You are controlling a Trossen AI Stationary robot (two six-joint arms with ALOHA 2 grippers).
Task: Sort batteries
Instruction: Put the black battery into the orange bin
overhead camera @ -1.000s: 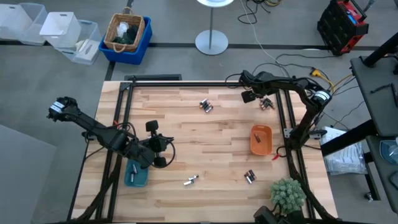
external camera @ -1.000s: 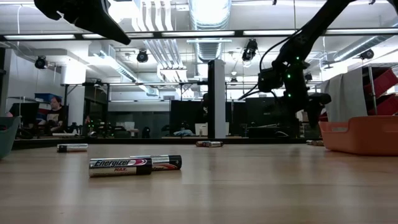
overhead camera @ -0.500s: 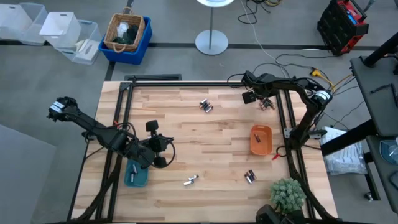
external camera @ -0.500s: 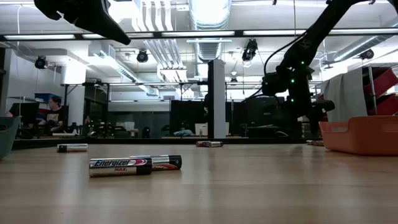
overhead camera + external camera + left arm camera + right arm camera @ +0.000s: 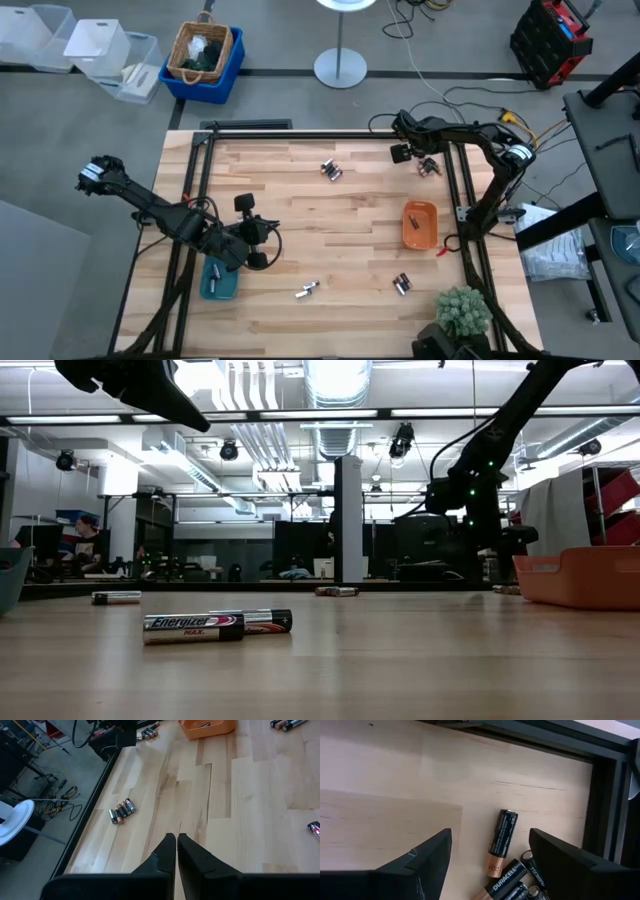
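- Beyond the orange tray (image 5: 420,224), near the table's far right corner, the right gripper (image 5: 410,152) hangs over a cluster of batteries (image 5: 429,167); its fingers (image 5: 415,865) are spread wide and hold nothing.
- From the right wrist, one black-and-copper battery (image 5: 501,841) lies apart from the rest, between the two fingers, with more of the cluster (image 5: 512,879) packed just beside its copper end.
- Well to the left of the orange tray, the left gripper (image 5: 262,243) sits just beside the teal tray (image 5: 218,281); its fingers (image 5: 165,854) are pressed together with nothing between them.
- A second group of batteries (image 5: 332,170) lies well to the left of the orange tray, toward the table's far edge; the left wrist shows the same group (image 5: 122,810) near the dark frame rail (image 5: 90,810).
- Near the orange tray's front side lie a few more batteries (image 5: 401,284).
- Between that set and the teal tray lies another pair (image 5: 306,291).
- At table height, two batteries (image 5: 215,625) lie side by side in the foreground, and a single one (image 5: 116,597) lies farther back, the orange tray (image 5: 585,575) at the far right.
- Something small lies inside the orange tray (image 5: 207,727); I cannot tell what it is.
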